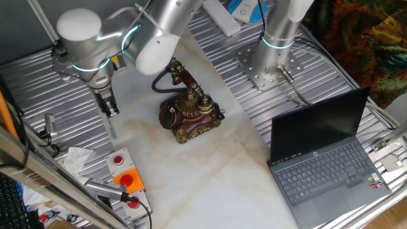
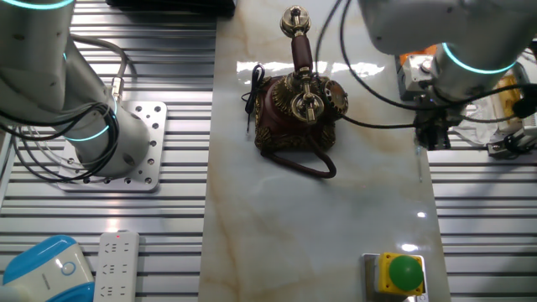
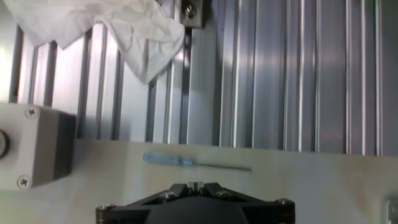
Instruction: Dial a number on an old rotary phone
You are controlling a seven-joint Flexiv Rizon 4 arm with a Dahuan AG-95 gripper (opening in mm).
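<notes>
**End effector pinched together above a small screwdriver, well apart from the rotary phone**

In the hand view, the end effector (image 3: 196,185) sits at the bottom edge with its fingertips meeting, nothing between them. Just beyond the tips, a thin screwdriver (image 3: 194,163) with a clear blue handle lies flat on the pale marble counter (image 3: 323,186), parallel to the counter's edge. To the left stands a grey button box (image 3: 34,146). Past the edge comes ribbed metal decking (image 3: 298,74), and farthest off a crumpled white tissue (image 3: 118,31) lies over the ribs.

In one fixed view, the end effector (image 1: 110,109) points down over the counter's left edge, near the box with its orange and red buttons (image 1: 124,178). The old rotary phone (image 1: 187,111) stands near the middle of the counter, well apart from the end effector, its handset (image 1: 184,75) on the cradle and its dark dial (image 1: 169,114) facing the front left. An open laptop (image 1: 327,159) sits at the right.
</notes>
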